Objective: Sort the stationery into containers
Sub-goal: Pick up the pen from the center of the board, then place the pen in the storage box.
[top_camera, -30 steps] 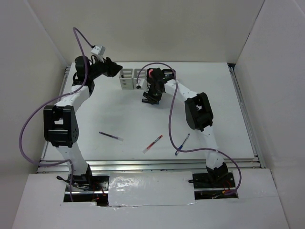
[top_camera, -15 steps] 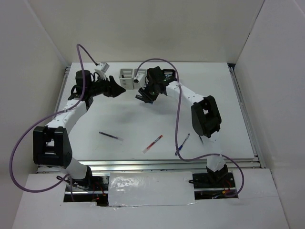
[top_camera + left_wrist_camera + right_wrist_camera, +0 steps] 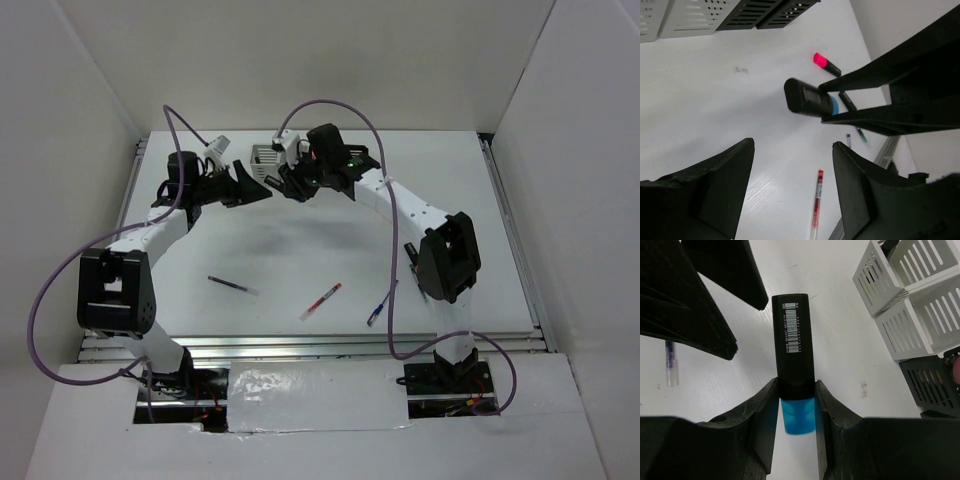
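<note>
My right gripper is shut on a black highlighter with a blue cap, held above the table. In the top view the right gripper is just in front of the containers. My left gripper is open and empty, facing it from the left. In the left wrist view the left gripper frames the held highlighter. The grey and black holders stand at the back of the table. The row also shows in the left wrist view.
A pink-capped highlighter lies on the table beyond the right gripper. A red pen, a dark pen and a blue pen lie near the front. Something pink sits in a black holder.
My right gripper has moved left, past the front of the containers, with the highlighter in it. My left gripper has moved right towards it. The pens have not moved.
</note>
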`<action>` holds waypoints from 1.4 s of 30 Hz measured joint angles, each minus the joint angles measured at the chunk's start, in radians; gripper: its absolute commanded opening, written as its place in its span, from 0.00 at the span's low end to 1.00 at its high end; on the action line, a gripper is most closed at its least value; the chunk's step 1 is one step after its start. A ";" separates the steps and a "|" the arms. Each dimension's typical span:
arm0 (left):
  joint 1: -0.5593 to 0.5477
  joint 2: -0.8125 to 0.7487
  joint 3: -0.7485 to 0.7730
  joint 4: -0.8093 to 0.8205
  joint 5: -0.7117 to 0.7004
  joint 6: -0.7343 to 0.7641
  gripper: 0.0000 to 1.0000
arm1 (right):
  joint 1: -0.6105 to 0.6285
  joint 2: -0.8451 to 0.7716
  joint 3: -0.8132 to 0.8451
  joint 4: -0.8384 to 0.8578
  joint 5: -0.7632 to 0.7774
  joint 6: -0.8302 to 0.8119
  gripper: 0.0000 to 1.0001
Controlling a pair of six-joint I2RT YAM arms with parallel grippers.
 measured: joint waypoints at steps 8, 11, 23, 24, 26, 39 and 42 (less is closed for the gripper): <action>-0.001 0.009 0.000 0.109 0.017 -0.127 0.70 | 0.018 -0.008 -0.041 0.015 0.008 0.005 0.00; -0.003 0.026 0.000 0.136 0.020 -0.158 0.64 | 0.021 -0.010 -0.047 0.021 0.010 0.010 0.00; -0.006 0.079 0.002 0.185 0.046 -0.251 0.34 | 0.031 -0.042 -0.064 0.043 0.027 0.027 0.04; -0.007 0.079 0.002 0.192 0.050 -0.258 0.28 | 0.032 -0.042 -0.065 0.043 0.031 0.027 0.07; -0.008 0.079 0.013 0.199 0.066 -0.266 0.22 | 0.033 -0.042 -0.074 0.048 0.034 0.030 0.15; 0.034 0.183 0.317 0.142 -0.062 -0.166 0.00 | 0.017 -0.105 -0.142 0.093 0.071 0.116 0.68; 0.036 0.235 0.477 0.080 -0.147 -0.056 0.00 | -0.013 -0.138 -0.174 0.100 0.073 0.150 0.68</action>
